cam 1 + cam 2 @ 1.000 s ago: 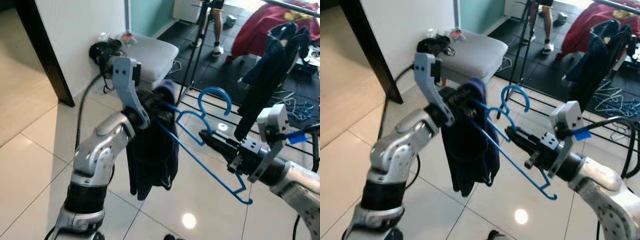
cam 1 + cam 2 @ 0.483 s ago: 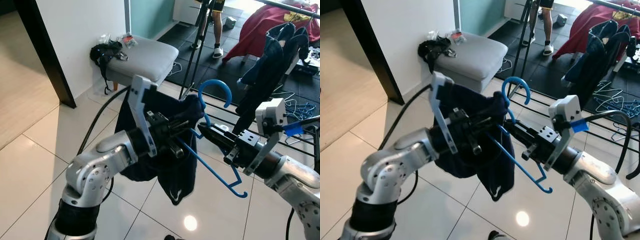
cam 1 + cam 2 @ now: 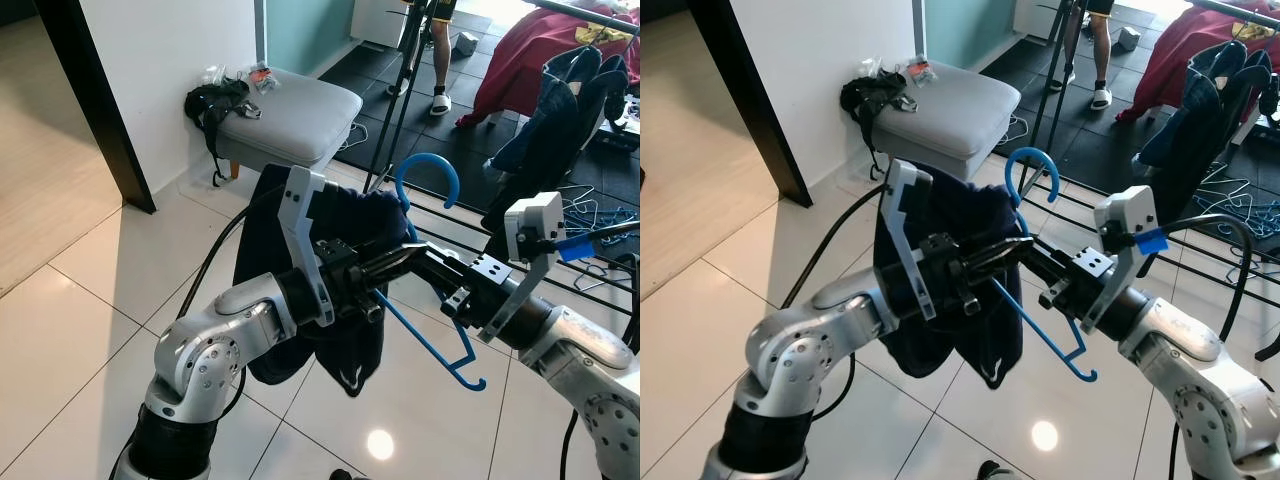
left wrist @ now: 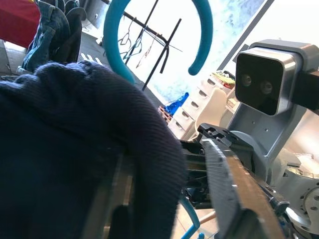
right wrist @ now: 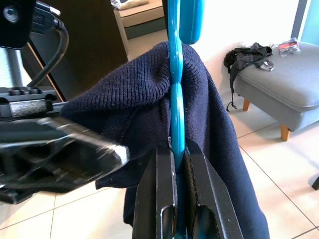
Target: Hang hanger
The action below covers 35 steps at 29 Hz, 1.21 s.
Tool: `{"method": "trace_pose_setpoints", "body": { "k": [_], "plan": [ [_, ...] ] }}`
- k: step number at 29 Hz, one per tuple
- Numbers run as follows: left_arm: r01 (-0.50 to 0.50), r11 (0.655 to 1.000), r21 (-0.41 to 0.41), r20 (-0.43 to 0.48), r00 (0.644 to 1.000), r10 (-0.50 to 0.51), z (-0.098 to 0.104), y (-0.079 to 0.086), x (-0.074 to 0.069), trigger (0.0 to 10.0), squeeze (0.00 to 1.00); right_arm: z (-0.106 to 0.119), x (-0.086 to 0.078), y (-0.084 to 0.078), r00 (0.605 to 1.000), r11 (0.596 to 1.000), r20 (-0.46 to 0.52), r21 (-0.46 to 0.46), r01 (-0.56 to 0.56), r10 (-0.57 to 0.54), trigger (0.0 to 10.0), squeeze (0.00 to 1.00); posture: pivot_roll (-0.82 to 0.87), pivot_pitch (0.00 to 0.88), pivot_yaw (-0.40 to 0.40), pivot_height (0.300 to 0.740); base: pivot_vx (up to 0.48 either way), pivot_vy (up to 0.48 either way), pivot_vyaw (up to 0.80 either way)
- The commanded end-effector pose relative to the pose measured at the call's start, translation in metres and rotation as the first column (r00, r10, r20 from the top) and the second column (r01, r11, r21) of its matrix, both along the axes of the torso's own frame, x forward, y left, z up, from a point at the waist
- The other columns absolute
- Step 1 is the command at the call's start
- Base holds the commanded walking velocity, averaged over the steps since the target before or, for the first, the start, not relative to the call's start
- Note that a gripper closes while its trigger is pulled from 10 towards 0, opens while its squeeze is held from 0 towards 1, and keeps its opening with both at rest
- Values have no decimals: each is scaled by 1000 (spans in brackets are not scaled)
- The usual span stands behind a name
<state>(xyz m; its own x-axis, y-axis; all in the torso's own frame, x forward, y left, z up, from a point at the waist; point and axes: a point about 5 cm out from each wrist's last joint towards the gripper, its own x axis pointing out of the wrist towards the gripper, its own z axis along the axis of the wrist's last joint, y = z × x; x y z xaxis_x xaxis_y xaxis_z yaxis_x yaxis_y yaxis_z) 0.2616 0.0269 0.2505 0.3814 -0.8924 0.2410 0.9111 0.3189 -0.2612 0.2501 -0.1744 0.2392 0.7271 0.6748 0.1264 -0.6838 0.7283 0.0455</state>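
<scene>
Two grippers meeting mid-scene over white tiled floor (image 3: 60, 330). Right gripper (image 5: 178, 164) clenched on blue hanger (image 3: 425, 335), hook uppermost, lower bar slanting down to the right. Dark navy garment (image 3: 345, 300) draped over the hanger's left shoulder and hanging below. Left gripper (image 3: 385, 268) pressed into the garment just beside the hanger; one finger in plain view, cloth covering the other. Far left: grey padded stool (image 3: 300, 105) with black bundle (image 3: 215, 100) on it, against white wall (image 3: 170, 50). Far right: clothes rack (image 3: 580, 90) with dark and red garments; a person's legs (image 3: 438, 50) beyond. Right wrist view: hanger wire seated between both fingers (image 5: 162, 199). Left wrist view: hook curving above knitted cloth.
</scene>
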Motion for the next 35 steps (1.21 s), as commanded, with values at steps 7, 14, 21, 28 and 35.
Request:
{"method": "trace_pose_setpoints", "body": {
  "k": [7, 14, 21, 28, 35],
  "plan": [
    [-48, 996, 74, -47, 998, 52, -14, -5, 9, 10000, 1000, 22, -4, 9, 991, 997, 117, 39, -66, 61, 10000, 0, -74, 172, -19, 740, 0, 0, 0],
    [-71, 997, 24, -16, 997, 72, -4, 3, 14, 10000, 1000, 28, -3, 8, 988, 996, 143, 58, -70, 61, 10000, 0, -74, 175, -19, 740, 0, 0, 0],
    [-113, 992, 50, 55, 992, 110, 2, 13, 18, 10000, 1000, 31, -3, 6, 986, 996, 157, 65, -67, 56, 10000, 0, -74, 178, -19, 740, 0, 0, 0],
    [-432, 878, 204, 310, 880, 361, 14, 60, 51, 10000, 1000, 34, -3, -1, 985, 997, 171, 61, -45, 34, 10000, 0, -69, 182, -20, 740, 0, 0, 0],
    [-630, 772, 76, 478, 703, 527, 50, 90, 59, 10000, 1000, 37, -3, -7, 983, 998, 181, 57, -29, 18, 10000, 0, -66, 183, -22, 740, 0, 0, 0]
  ]
}}
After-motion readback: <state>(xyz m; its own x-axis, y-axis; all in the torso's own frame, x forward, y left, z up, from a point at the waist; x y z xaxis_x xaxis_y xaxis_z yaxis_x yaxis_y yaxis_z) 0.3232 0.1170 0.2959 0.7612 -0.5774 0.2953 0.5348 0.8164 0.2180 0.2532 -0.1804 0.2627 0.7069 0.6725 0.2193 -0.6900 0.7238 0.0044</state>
